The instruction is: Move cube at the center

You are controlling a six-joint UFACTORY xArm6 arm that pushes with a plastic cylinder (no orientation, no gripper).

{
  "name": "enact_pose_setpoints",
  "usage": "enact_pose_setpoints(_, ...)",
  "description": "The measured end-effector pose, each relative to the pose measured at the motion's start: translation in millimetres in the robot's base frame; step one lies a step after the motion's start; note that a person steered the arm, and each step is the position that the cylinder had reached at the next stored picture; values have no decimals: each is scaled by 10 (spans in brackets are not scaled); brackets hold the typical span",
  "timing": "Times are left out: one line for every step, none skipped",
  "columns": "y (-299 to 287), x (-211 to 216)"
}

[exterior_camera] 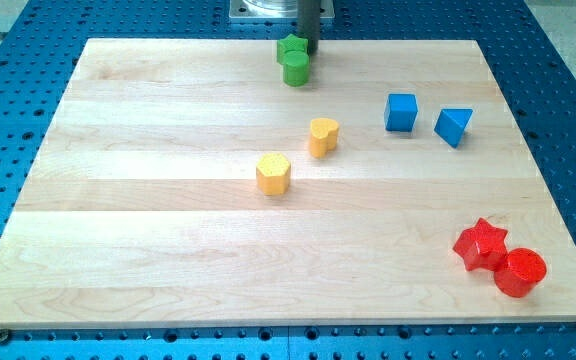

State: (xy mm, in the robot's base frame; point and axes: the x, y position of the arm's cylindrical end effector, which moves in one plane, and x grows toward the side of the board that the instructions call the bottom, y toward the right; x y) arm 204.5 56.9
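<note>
Tip [310, 52] touches green star block [290, 47] — blue cube [401, 112] well apart.

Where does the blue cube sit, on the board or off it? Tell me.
On the board. The blue cube rests flat on the wood, right of centre, beside the blue wedge. My tip is by the green blocks.
</note>
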Motion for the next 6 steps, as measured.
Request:
enact_pose_setpoints(467, 5)
enact_pose_setpoints(762, 58)
enact_pose_setpoints(903, 159)
enact_pose_setpoints(921, 353)
enact_pose_setpoints(897, 580)
enact_pose_setpoints(897, 712)
